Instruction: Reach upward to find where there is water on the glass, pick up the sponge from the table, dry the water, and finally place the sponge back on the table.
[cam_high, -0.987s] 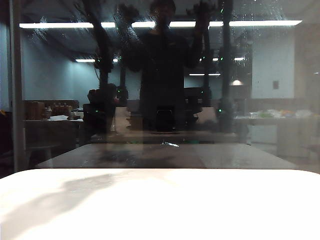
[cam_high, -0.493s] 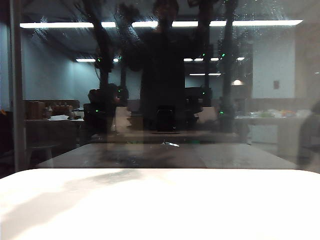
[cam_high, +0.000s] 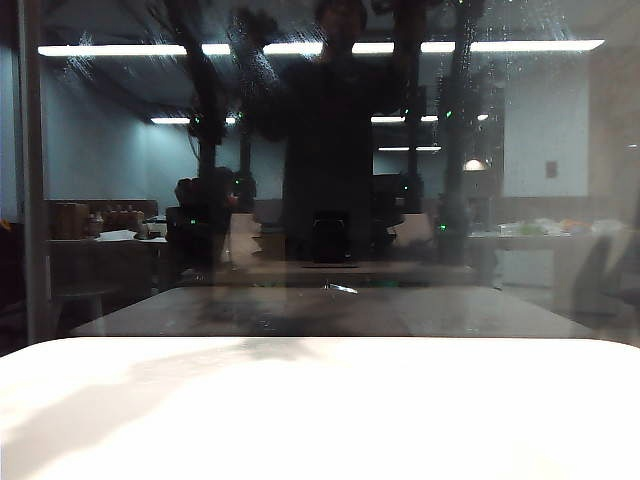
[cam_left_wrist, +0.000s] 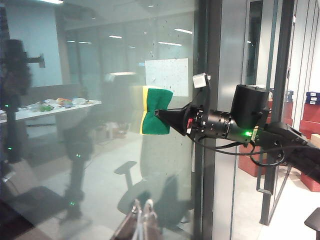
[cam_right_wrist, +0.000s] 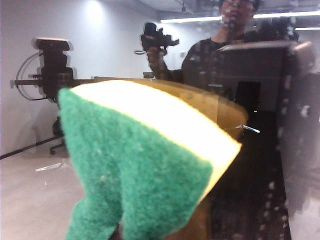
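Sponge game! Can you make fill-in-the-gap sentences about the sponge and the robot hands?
1. The sponge's scouring layer is ____, its foam yellow.
2. The right gripper is shut on it and holds it high up at the ____.
3. The left gripper peeks in only at the edge of the ____ wrist view.
Missing words: green; glass; left.

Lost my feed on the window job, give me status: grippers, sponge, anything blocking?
Right gripper shut on sponge, raised at the glass. Left gripper just in view. Table below; nothing seen blocking.
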